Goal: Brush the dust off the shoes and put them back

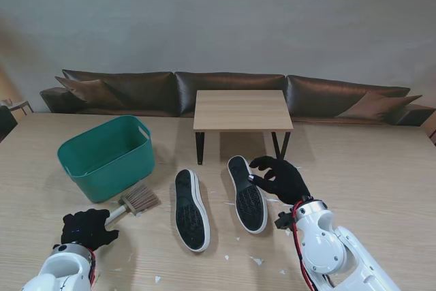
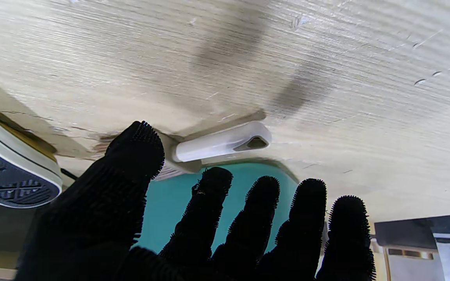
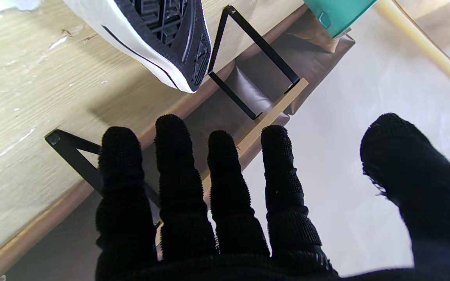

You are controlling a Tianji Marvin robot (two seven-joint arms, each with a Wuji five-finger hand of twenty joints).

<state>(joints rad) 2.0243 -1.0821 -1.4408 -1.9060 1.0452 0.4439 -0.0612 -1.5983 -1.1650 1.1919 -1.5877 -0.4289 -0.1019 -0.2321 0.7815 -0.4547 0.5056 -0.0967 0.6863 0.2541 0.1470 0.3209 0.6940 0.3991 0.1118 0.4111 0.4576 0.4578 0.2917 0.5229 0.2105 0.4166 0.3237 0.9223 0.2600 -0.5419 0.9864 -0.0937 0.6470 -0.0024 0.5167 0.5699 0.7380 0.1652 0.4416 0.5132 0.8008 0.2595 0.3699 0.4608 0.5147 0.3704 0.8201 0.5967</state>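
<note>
Teal bin (image 1: 109,158), inside hidden, beside brush (image 1: 136,202)

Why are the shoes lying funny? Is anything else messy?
Both black-soled white sneakers, the left one and the right one, lie soles up instead of standing on them. Small white scraps are scattered on the wooden table near them. The white-handled dust brush lies beside the green plastic bin.

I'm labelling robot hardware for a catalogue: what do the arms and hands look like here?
Both arms have glossy white, rounded shells. The right arm shows red and black cables at the wrist. The left hand and right hand are five-fingered, covered in black knit gloves with tiny nubs on the fingers.
</note>
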